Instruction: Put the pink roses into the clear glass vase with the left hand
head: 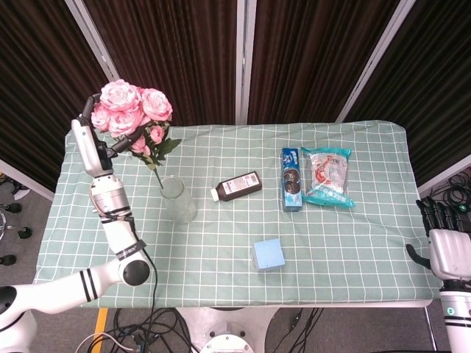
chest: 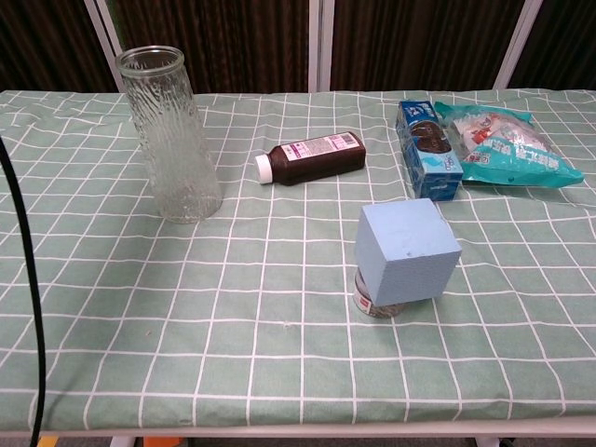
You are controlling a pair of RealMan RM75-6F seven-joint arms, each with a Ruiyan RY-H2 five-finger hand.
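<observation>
My left hand [head: 110, 137] holds a bunch of pink roses [head: 131, 109] up in the air at the table's far left, seen only in the head view. The green stem tip [head: 157, 179] hangs just above the rim of the clear glass vase [head: 178, 199], outside it. That vase [chest: 172, 135] stands upright and empty in the chest view. My right hand [head: 444, 244] hangs off the table's right edge with its fingers apart and holds nothing.
A brown bottle [head: 237, 186] lies on its side right of the vase. A blue biscuit box [head: 291, 179] and a snack bag [head: 327, 176] lie further right. A blue cube [head: 267, 254] sits on a small tin near the front. The green checked cloth [head: 221, 243] covers the table.
</observation>
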